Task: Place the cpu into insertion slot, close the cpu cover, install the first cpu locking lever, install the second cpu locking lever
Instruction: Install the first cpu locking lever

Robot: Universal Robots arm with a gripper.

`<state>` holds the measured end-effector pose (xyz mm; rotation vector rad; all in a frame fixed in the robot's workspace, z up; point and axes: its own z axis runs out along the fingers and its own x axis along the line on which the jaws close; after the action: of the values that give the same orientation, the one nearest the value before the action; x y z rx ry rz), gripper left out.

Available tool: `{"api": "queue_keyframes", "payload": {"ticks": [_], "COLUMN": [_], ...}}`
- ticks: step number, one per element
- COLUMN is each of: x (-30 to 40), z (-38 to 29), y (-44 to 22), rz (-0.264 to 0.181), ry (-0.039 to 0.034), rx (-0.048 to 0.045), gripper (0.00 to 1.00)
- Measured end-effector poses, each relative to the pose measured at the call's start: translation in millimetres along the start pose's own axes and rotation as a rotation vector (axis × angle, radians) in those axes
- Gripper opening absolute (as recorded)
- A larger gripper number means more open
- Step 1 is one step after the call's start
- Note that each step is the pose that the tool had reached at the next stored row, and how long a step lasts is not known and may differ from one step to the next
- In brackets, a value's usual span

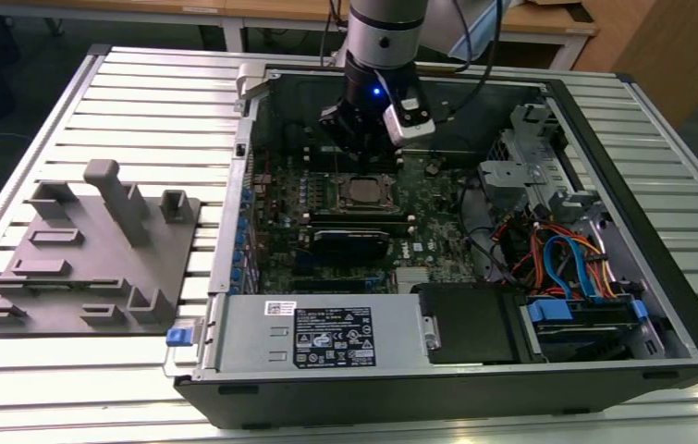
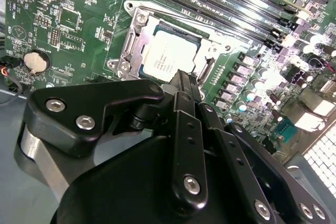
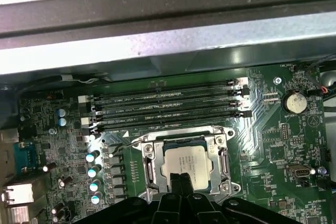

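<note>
**Over the socket, jaws together**

In the upper middle of the exterior view, my gripper (image 1: 367, 165) hangs inside the open computer case (image 1: 663, 277), just above the cpu (image 1: 361, 192). My jaws are drawn together, holding nothing. In both wrist views they sit close over one edge of the chip; whether they touch it I cannot tell. The cpu lies flat in the insertion slot (image 3: 186, 144), and the cpu cover (image 2: 137, 24) is folded down around it on the green motherboard (image 3: 262, 145).

Arm (image 1: 385, 28): silver-grey tube, black cable (image 1: 487, 55), small blue light (image 1: 377, 91). Gripper (image 2: 182, 78): matte black linkages (image 2: 105, 103), silver socket-head screws (image 2: 191, 183) at pivots.
</note>
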<state>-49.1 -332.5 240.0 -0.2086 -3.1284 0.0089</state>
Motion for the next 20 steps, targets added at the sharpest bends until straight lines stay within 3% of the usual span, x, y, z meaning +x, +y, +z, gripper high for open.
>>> {"api": "queue_keyframes", "payload": {"ticks": [5,10,15,20], "x": [0.3,5.7,8.7,26.5], "z": [0.0,-0.3,-5.2,-5.5], "y": [-0.1,-0.9,-1.3,-3.7], "rz": [-0.013,-0.031,-0.031,-0.031], "ry": [-0.0001,-0.0010,-0.0018,-0.0113], "rx": [0.0001,0.0004,-0.0005,-0.0028], "gripper": [0.10,0.10,0.10,0.10]}}
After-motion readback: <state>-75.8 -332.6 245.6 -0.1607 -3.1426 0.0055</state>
